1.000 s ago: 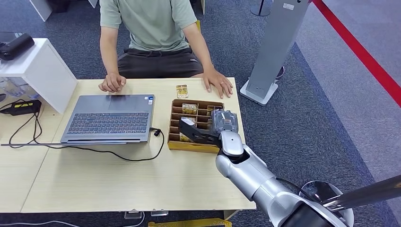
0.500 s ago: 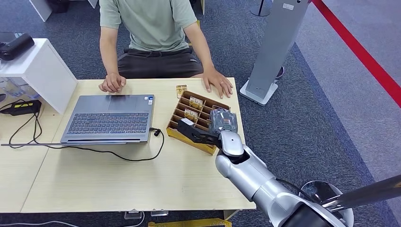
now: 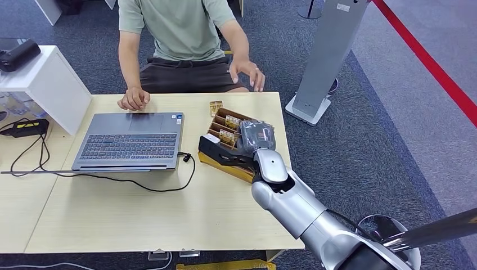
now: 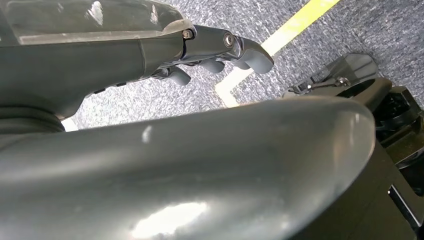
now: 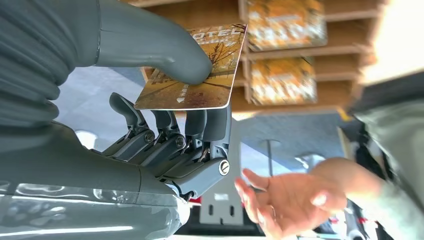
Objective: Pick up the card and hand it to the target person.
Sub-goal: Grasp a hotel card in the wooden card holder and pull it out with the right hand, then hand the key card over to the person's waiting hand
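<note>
Right hand [image 5: 165, 125] pinches the card [image 5: 197, 70], a thin glossy rectangle with rounded corners and an autumn-orange print, between the thick grey thumb on its face and the dark fingers [image 5: 200, 125] curled under it. In the head view that hand [image 3: 247, 143] hangs over the near end of the tray [image 3: 216, 160], with the smooth silver forearm rising from the lower right and the wrist bent toward the person [image 3: 180, 28]. The tray is a shallow wooden box split by thin slats into slots, lying askew on the pale wood-grain table [image 3: 140, 214]; more cards [image 3: 232, 121] stand in its slots. The person's hand [image 3: 246, 72] is raised, palm open, above the table's far edge, apart from the card. Left hand [image 4: 220, 47] hangs over speckled grey carpet, fingers loosely bent, holding nothing.
</note>
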